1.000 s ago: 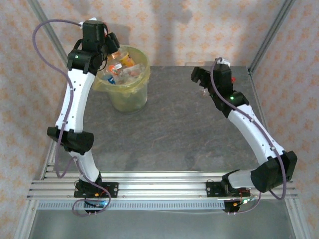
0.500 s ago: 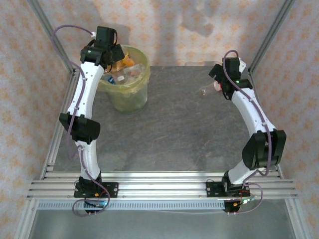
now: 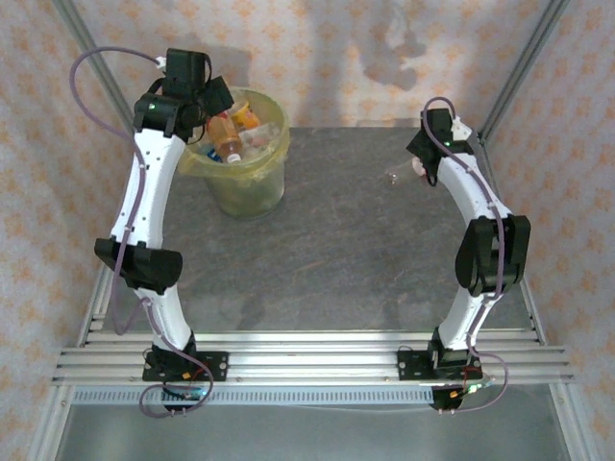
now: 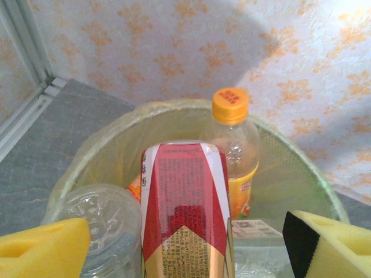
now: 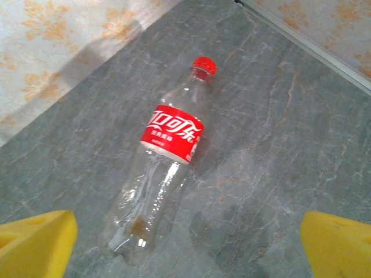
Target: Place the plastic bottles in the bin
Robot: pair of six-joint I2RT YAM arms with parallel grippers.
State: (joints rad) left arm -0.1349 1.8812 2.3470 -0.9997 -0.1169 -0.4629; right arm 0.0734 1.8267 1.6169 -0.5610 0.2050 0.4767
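The bin, lined with a yellow-green bag, stands at the table's back left and holds several plastic bottles. My left gripper hangs over its rim, open. In the left wrist view a red-and-gold labelled bottle stands between the yellow fingers with a gap on each side. Behind it is an orange-capped bottle, and a clear bottle lies to its left inside the bin. A clear bottle with a red label and red cap lies on the table at the back right. My right gripper hovers open just above it.
The grey stone table is bounded by patterned walls at the back and sides. Metal frame posts stand at the back corners. An aluminium rail carrying both arm bases runs along the near edge.
My left gripper has opened over the bin and let go of the red-labelled bottle. The right arm has swung right and come down, bringing its open gripper over the bottle lying on the table.
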